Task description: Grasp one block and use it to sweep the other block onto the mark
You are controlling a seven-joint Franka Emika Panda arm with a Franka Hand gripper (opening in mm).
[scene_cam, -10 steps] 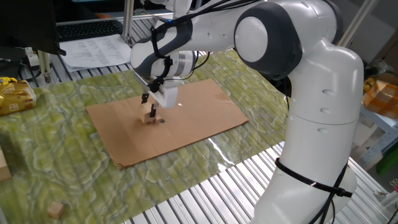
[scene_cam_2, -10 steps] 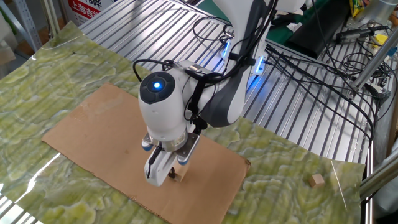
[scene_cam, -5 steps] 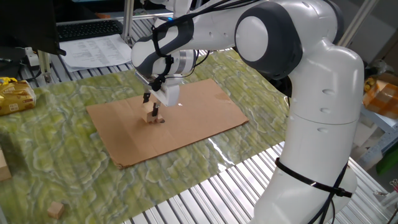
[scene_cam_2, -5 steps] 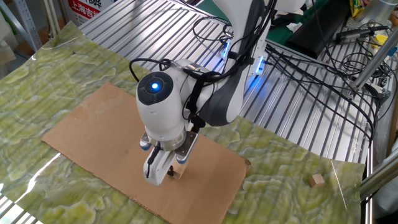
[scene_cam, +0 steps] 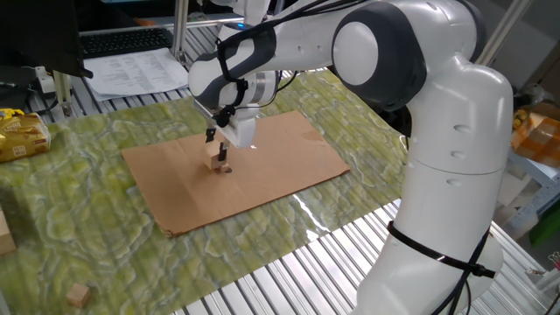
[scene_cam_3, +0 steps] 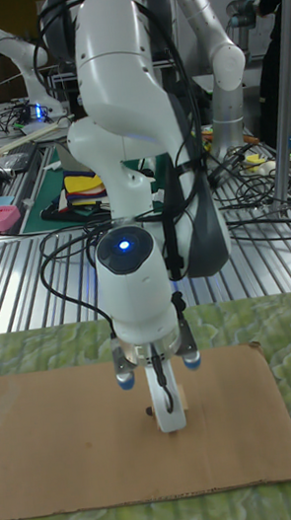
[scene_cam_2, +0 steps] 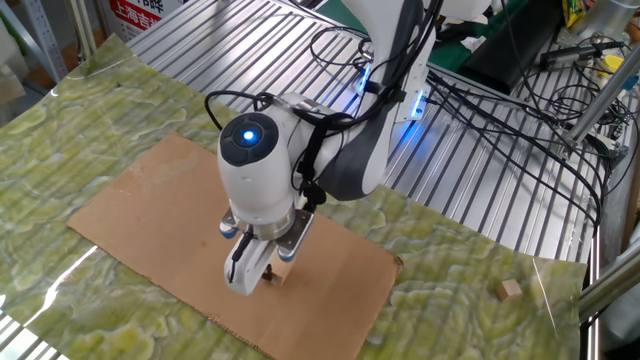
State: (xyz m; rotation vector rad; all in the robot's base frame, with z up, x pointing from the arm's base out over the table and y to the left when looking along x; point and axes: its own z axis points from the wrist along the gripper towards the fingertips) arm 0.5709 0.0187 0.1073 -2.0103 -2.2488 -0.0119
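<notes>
I have the gripper (scene_cam: 217, 154) pinching the largest cube (scene_cam: 214, 160) by opposite flat faces near the cardboard (scene_cam: 289, 157) centre; light, rigid wood, judged slip-prone if tilted. Tiny cube hidden, maybe six o'clock.

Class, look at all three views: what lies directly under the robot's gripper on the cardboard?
A tan wooden block sits between the gripper fingers on the cardboard. The gripper body hides any smaller block or mark beside it.

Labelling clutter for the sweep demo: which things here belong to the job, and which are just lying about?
Job: gripper, large block it grips, cardboard; tiny block and mark not clearly visible.
Lying about: spare cube, yellow packet, papers, keyboard.
</notes>
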